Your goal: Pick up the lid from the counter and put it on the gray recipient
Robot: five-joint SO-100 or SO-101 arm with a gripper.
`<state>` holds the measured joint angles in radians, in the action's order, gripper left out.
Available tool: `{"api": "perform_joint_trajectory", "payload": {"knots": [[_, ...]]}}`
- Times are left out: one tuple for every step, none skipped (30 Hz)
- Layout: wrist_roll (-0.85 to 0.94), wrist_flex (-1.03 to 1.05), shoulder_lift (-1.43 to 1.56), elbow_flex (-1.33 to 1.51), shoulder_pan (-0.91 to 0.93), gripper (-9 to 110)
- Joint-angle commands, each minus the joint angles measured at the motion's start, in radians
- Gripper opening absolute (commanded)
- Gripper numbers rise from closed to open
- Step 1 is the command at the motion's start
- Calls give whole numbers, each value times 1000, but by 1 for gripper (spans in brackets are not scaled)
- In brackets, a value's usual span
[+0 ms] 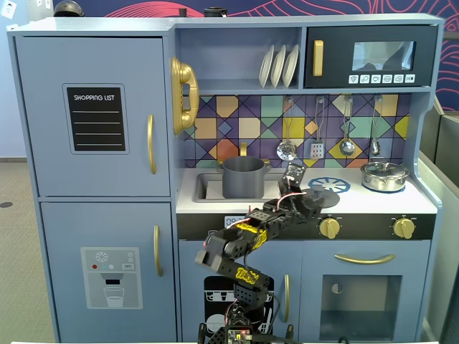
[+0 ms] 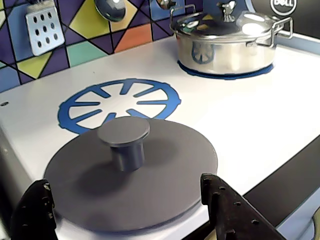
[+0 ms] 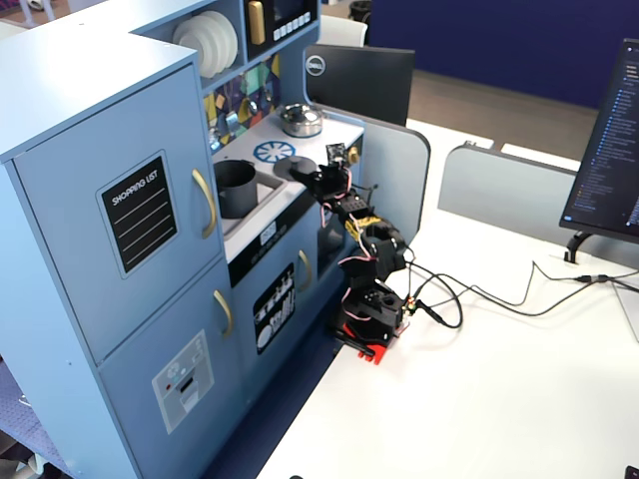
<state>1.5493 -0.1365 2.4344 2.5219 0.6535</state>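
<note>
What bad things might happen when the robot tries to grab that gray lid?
1. The lid lies flat near the counter's front edge; a nudge from the open claw might push it off.
2. Its only handle is a small knob; a pinch off-center may slip.
3. The gray pot sits in the sink, away from the lid, so a weak grip might drop it on the way.

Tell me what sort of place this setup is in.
Probably an office or lab: a toy play kitchen stands against a white desk, beside a computer monitor. The arm's gripper hangs open over the gray lid on the toy counter.
</note>
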Motion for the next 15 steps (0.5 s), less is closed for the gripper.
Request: {"api": "perform_joint_trajectory", "payload": {"knots": [[28,-58,-69,-103,3,31],[32,-64,-89,-112,0,31],[35,-69,-109,-121,-3,31],[38,-77,-129,-133,-5,31],[43,-84,-149,-144,-8,30],[46,-92,-169,-156,-11,30],[49,-98,-189,-170,-12,30],[52,-103,-209,-186,-14,30],[54,-109,-229,-202,-14,30],[54,-110,-249,-219,-14,30],[55,-110,-265,-236,-15,29],[57,-110,-281,-250,-15,29],[57,-112,-295,-264,-17,29],[58,-120,-310,-273,-17,29],[58,-123,-325,-284,-18,29]]}}
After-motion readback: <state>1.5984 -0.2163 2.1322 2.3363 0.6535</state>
